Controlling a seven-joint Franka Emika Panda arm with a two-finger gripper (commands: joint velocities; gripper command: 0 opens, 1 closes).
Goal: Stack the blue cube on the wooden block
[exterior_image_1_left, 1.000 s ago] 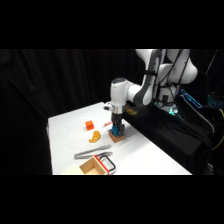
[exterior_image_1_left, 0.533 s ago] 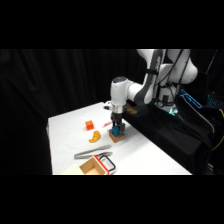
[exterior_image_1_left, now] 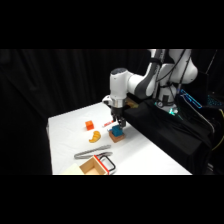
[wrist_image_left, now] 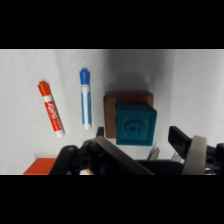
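The teal-blue cube (wrist_image_left: 134,124) rests on the brown wooden block (wrist_image_left: 110,112), shifted toward one edge of it so that a strip of wood shows on two sides. In the side view the blue cube (exterior_image_1_left: 117,130) sits on the wooden block (exterior_image_1_left: 119,137) near the table's middle, right under my gripper (exterior_image_1_left: 118,123). In the wrist view my gripper (wrist_image_left: 141,152) is open, one finger on each side of the cube with a gap showing on the right side.
A red marker (wrist_image_left: 51,108) and a blue marker (wrist_image_left: 86,98) lie beside the block. An orange cube (exterior_image_1_left: 89,125) and an orange curved piece (exterior_image_1_left: 94,135) sit to the left. Metal tongs (exterior_image_1_left: 92,151) and a wooden box with a red handle (exterior_image_1_left: 97,164) lie near the front edge.
Almost nothing but the gripper has moved. The gripper has risen to just above the cube and block.
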